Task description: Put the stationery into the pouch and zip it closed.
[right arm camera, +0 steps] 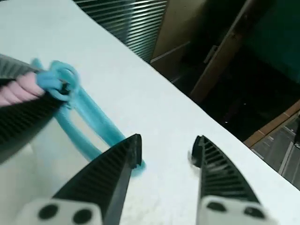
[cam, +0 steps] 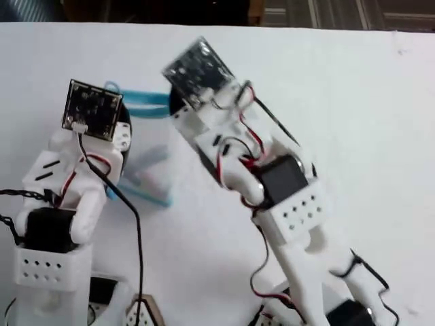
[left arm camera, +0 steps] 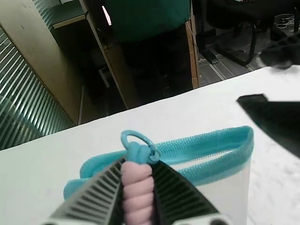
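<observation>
**Soft pouch (cam: pixel 146 166) on the worktop (cam: pixel 340 102) between the two arms, taken by its zip pull.**
The left end effector (left arm camera: pixel 138 165) pinches the pink twisted pull (left arm camera: pixel 137 201) tied to the teal zipper (left arm camera: pixel 206 150). The right end effector (right arm camera: pixel 167 143) hovers spread at the zipper's far end. The pouch looks light, limp and slippery, and would likely drag unless that end is held.
</observation>
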